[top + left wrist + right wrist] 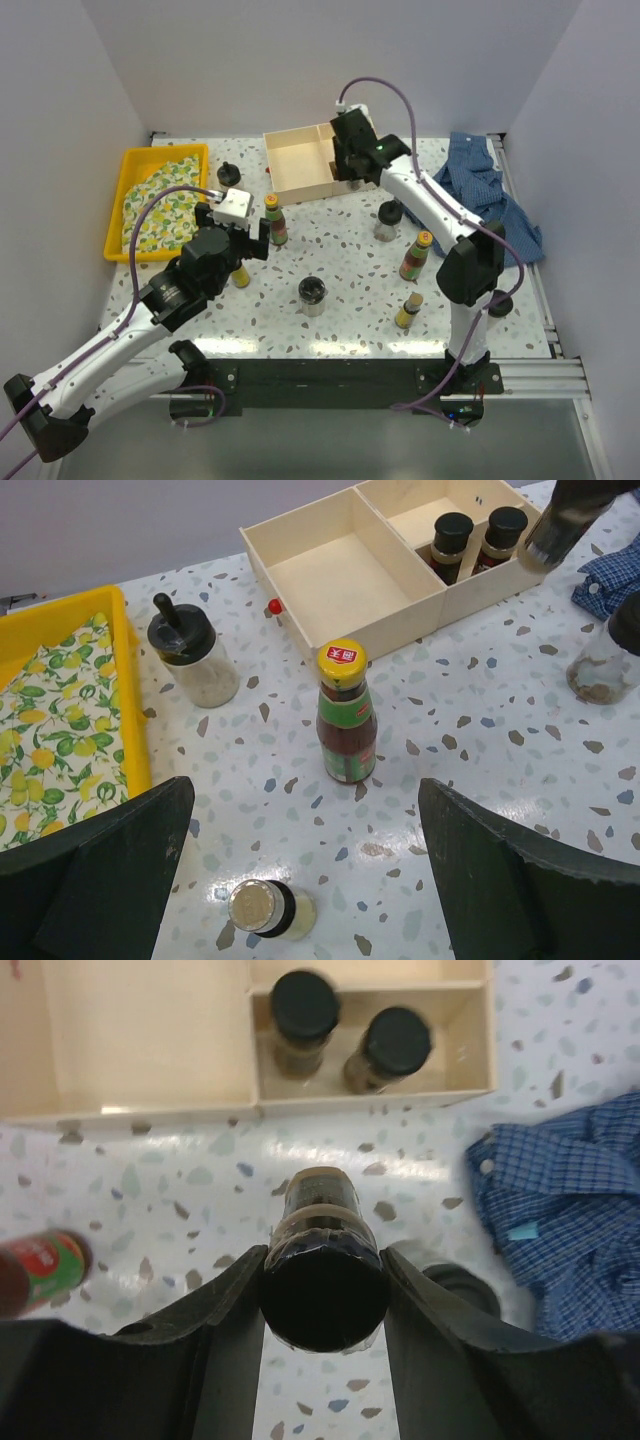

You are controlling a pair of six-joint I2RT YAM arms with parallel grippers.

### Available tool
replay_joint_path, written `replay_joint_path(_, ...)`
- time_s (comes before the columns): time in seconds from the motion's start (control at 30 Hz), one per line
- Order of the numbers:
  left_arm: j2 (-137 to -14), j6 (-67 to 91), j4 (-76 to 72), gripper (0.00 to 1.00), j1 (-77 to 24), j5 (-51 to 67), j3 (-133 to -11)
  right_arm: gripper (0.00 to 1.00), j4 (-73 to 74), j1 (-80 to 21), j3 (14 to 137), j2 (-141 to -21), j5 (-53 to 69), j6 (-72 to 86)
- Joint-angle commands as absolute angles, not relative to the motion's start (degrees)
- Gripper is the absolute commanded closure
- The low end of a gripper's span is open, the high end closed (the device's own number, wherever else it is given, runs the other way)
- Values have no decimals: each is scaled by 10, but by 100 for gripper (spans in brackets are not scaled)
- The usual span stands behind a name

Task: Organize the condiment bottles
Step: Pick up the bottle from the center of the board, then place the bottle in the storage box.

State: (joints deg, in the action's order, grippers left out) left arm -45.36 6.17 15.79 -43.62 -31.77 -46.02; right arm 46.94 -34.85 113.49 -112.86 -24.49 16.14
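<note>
The right pincer (322, 1305) is pinching a dark-capped bottle (318, 1210) by its top, in the air just short of the box (150, 1050). Its own camera gives me mostly the cap, and the label is too foreshortened to read. From overhead the arm hides most of that bottle, and the left wrist camera catches only a blurred end of it in the upper right corner. Two black-capped bottles (305, 1010) stand side by side in the box's small end compartment, plain in both wrist views but covered from above. A jar lid (462, 1285) peeks out behind the right finger, a red-labelled bottle (40, 1265) is smeared and cut off at the left edge, and the shirt (560, 1200) lies to the right. The left pincer (305, 810) is spread wide with nothing in it. A yellow-capped sauce bottle (345, 715) stands upright on the table just beyond its fingers (100, 880), and a small bottle (262, 908) below is seen cap-on, half hidden from overhead. A black-lidded jar (190, 660) stands near the tray (125, 650). Only the overhead view shows the near jar (312, 293), the orange-capped bottle (417, 255) and the little yellow bottle (408, 312).
</note>
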Motion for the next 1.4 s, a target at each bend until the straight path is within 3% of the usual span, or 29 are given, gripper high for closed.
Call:
replay_joint_path(0.0, -445, 53, 127, 0, -436, -324, -456, 72, 491, -284, 1204, -1115, -255, 135)
replay_joint_path(0.37, -443, 54, 127, 0, -437, -333, -455, 72, 422, -200, 1243, -1177, -199, 115)
replay_joint_path(1.1, -445, 54, 125, 0, -437, -340, -454, 72, 338, -185, 1234, -1286, -163, 113)
replay_joint_path(1.23, -444, 54, 125, 0, -436, -340, -454, 65, 334, -185, 1232, -1297, -167, 115)
replay_joint_path(1.37, -446, 54, 125, 0, -437, -341, -454, 49, 334, -185, 1230, -1307, -170, 119)
